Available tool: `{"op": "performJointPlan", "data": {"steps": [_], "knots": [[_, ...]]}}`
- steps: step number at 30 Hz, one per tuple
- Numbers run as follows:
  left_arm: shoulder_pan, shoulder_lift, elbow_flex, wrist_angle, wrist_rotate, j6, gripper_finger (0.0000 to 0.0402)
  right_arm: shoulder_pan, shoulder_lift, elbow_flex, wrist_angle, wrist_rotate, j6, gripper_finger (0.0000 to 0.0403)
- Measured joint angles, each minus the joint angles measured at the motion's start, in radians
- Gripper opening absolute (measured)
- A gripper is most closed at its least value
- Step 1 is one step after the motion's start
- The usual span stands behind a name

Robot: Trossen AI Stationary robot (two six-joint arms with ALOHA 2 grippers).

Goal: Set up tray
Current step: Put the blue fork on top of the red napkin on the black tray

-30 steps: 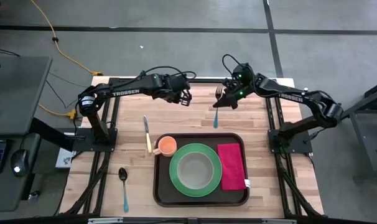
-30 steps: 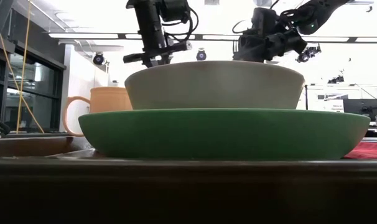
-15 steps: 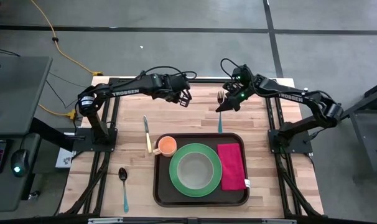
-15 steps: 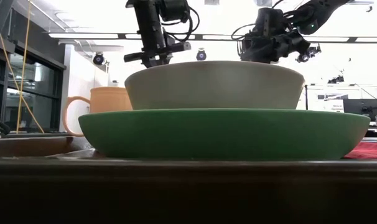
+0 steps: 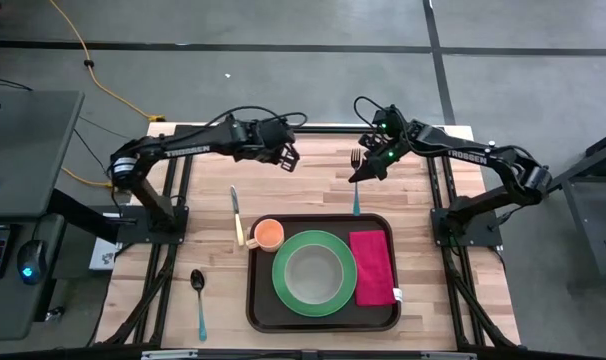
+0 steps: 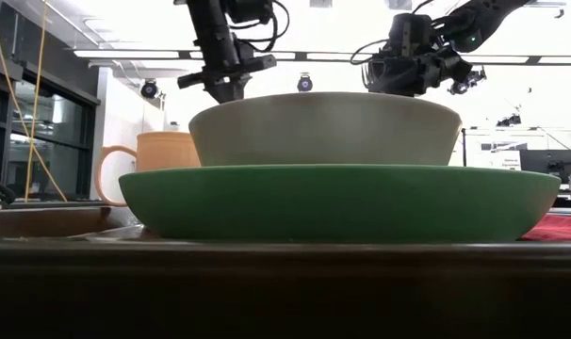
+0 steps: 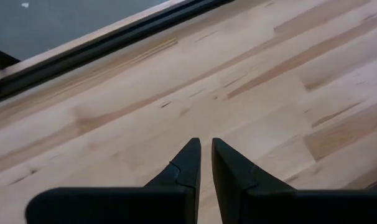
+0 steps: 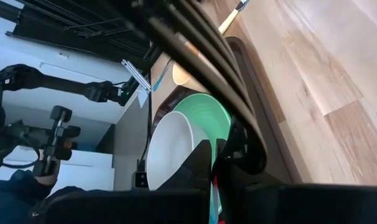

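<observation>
— Teal is seen on the handle of the fork (image 5: pixel 355 180), which is now held nearer to the tray (image 5: pixel 263 300) than it was a second ago. It has been carried by the right gripper (image 5: pixel 368 170) from the open wood toward the far rim of the tray, and the handle tip now hangs just beside that rim.

— And what is meant by this for the task?

— It is judged that the fork is about to be set down, probably on or beside the magenta napkin (image 5: pixel 372 267). The right fingers are shut on the fork. The left gripper (image 5: pixel 286 159) has been drawn back a little over the bare tabletop (image 5: pixel 443 190); its fingers are almost closed and nothing is held between them.

— How is the tray described?

— A large dark brown plastic tray with rounded corners and a raised rim is seen at the near middle of the tabletop. A green plate (image 5: pixel 314 272) with a pale bowl (image 5: pixel 312 274), an orange mug (image 5: pixel 268 235) and the napkin are carried by it. A knife (image 5: pixel 236 213) and a spoon (image 5: pixel 199 300) are not yet placed.
</observation>
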Motion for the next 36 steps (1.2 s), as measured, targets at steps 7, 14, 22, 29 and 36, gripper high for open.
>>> {"op": "performJointPlan", "data": {"steps": [7, 14, 22, 29, 36], "knots": [[-0.001, -0.157, -0.172, 0.185, 0.023, -0.004, 0.0067, 0.000, 0.000, 0.000, -0.019, -0.010, 0.006, 0.0000], [-0.001, -0.275, -0.340, 0.352, 0.071, -0.007, 0.0067, 0.000, 0.000, 0.000, -0.081, -0.043, 0.005, 0.0000], [-0.001, -0.364, -0.509, 0.538, 0.145, -0.007, 0.0067, 0.001, 0.000, 0.000, -0.135, -0.060, 0.006, 0.0000], [-0.009, -0.399, -0.577, 0.596, 0.149, -0.005, 0.0067, 0.008, 0.001, 0.000, -0.217, -0.068, -0.013, 0.0000], [-0.016, -0.407, -0.650, 0.700, 0.180, 0.011, 0.0067, 0.042, 0.001, 0.000, -0.278, -0.064, -0.043, 0.0000]]}}
